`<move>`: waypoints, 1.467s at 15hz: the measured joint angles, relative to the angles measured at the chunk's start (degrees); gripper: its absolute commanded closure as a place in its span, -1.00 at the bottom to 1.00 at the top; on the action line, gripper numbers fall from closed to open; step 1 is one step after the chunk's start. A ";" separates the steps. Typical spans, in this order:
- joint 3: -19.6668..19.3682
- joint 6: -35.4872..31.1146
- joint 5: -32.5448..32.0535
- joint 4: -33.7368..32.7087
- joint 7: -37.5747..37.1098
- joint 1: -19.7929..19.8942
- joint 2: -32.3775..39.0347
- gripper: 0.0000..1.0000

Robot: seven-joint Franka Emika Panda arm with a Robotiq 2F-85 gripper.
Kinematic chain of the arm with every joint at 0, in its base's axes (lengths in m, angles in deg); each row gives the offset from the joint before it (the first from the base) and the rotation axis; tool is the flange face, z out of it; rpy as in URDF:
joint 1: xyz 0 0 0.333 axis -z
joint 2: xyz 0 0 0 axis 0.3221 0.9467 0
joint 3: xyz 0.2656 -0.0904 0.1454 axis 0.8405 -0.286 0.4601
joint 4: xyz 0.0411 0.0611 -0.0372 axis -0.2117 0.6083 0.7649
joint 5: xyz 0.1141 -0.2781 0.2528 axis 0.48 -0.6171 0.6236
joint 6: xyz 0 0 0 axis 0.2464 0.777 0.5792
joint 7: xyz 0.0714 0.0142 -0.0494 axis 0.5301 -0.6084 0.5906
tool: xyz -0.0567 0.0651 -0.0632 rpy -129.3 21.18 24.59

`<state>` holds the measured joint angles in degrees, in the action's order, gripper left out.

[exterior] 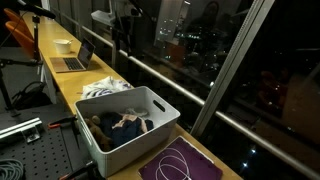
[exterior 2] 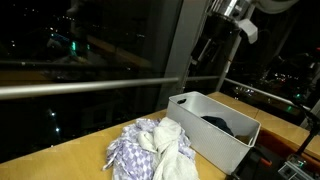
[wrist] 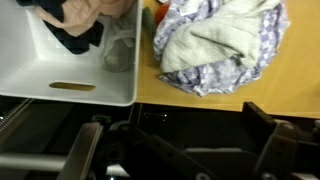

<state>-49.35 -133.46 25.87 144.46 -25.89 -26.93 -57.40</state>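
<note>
White bin [wrist: 60, 78] of clothes [wrist: 75, 30] beside crumpled checked cloth [wrist: 215, 45], pincer [wrist: 175, 150] wide and empty, well above both.

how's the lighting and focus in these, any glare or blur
Both exterior views: dim room, city lights and reflections speckle the dark window. Wrist view: the white bin and cloth pile are evenly lit and fairly sharp, while the open hand along the bottom is dark and out of focus.
</note>
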 measured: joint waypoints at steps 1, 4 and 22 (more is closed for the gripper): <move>-1.33 -1.78 0.00 1.95 1.11 1.19 0.14 -1.00; -4.89 -8.14 -0.36 6.98 4.14 4.39 1.90 -1.00; -14.29 -23.18 -4.43 7.18 5.68 6.70 28.61 -0.47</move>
<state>-63.64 -156.64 21.44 151.64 -20.21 -20.23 -28.79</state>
